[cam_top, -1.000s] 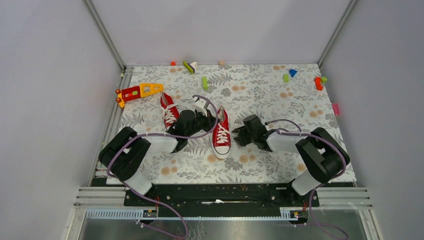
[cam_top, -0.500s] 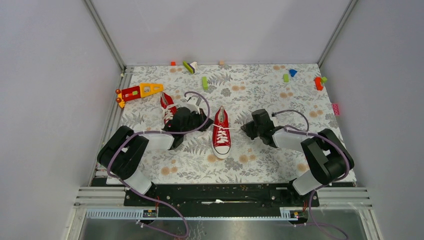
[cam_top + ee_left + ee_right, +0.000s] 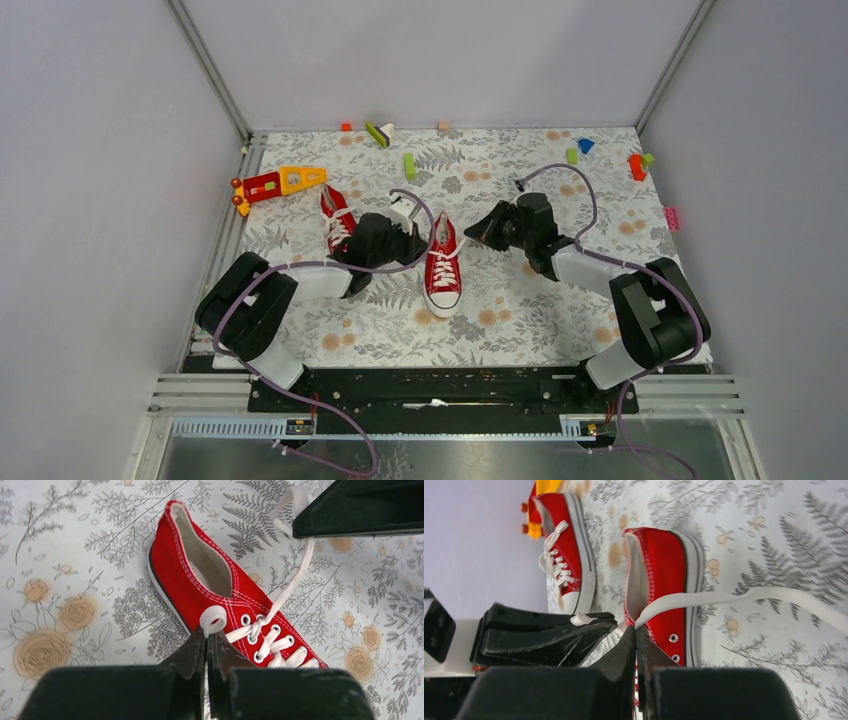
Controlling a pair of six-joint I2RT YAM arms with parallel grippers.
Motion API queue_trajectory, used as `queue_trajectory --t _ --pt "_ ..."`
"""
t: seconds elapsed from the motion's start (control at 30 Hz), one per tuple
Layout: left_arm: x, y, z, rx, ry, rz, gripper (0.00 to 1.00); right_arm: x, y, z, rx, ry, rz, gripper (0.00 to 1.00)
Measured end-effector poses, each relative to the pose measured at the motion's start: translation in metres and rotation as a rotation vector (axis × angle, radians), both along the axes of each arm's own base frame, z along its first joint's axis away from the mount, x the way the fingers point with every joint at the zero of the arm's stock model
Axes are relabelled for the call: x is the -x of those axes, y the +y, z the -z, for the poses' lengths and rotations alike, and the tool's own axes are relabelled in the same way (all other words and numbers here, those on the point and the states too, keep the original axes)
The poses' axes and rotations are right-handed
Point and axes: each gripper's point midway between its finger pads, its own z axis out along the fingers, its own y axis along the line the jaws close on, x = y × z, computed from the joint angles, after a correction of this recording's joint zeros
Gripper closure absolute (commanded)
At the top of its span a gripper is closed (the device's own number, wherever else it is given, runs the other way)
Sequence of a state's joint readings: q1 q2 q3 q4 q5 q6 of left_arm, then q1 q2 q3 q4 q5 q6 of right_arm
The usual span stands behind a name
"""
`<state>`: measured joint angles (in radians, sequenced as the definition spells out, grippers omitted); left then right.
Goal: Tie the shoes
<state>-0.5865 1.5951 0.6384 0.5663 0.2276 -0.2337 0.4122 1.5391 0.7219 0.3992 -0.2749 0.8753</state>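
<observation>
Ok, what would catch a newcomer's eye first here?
The red sneaker at mid-table, its white lace pinched by both claws: left claw at a loop by the eyelets, right claw holding the other end out sideways. Its twin lies partly behind the left arm.

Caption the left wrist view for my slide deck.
Left claw pinches a white lace loop at the top eyelets of the red sneaker; the other lace stretches up to the shut right claw.

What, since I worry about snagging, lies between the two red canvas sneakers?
The top view shows the black left gripper between the left-hand sneaker and the middle sneaker, fingers pinching the latter's white lace.
</observation>
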Motion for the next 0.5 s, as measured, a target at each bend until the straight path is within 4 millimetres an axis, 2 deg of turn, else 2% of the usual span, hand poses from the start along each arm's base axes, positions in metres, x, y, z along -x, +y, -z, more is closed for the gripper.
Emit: queue_trajectory --t 0.23,0.5 --pt "-0.004 -0.009 -0.013 -0.092 -0.077 0.125 1.0 0.004 0.019 -0.014 -0.04 -0.096 -0.154 0.97" --pt "0.0 -0.005 -0.005 -0.194 -0.105 0.204 1.0 0.0 0.036 -0.015 -0.133 -0.135 -0.227 0.84"
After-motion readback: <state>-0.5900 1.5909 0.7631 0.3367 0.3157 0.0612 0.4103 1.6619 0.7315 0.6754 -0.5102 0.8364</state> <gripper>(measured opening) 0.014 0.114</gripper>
